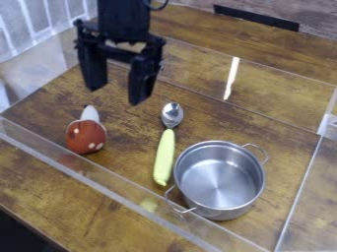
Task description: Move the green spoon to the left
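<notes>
Now your gripper hangs open. The green spoon lies nearer the counter's pot-side edge, handle frontward.

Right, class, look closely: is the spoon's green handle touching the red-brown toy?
Apart. The camera view shows bare wooden table between the green handle and the red-brown toy.
</notes>
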Robot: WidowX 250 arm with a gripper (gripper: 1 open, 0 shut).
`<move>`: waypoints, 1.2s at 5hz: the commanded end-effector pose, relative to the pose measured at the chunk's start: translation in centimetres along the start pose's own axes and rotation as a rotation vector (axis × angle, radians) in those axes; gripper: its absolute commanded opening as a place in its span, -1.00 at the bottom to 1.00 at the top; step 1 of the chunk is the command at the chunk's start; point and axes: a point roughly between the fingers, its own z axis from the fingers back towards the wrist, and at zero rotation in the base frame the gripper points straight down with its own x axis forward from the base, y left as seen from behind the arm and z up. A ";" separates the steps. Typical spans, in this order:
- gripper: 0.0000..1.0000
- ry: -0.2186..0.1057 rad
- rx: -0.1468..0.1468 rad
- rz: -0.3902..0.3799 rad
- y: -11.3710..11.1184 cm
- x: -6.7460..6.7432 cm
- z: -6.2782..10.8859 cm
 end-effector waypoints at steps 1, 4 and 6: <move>1.00 -0.090 0.008 0.040 -0.1 1.0 2.5; 1.00 -0.093 0.021 -0.001 -1.0 2.5 1.7; 1.00 -0.057 0.012 0.083 -0.1 2.0 0.7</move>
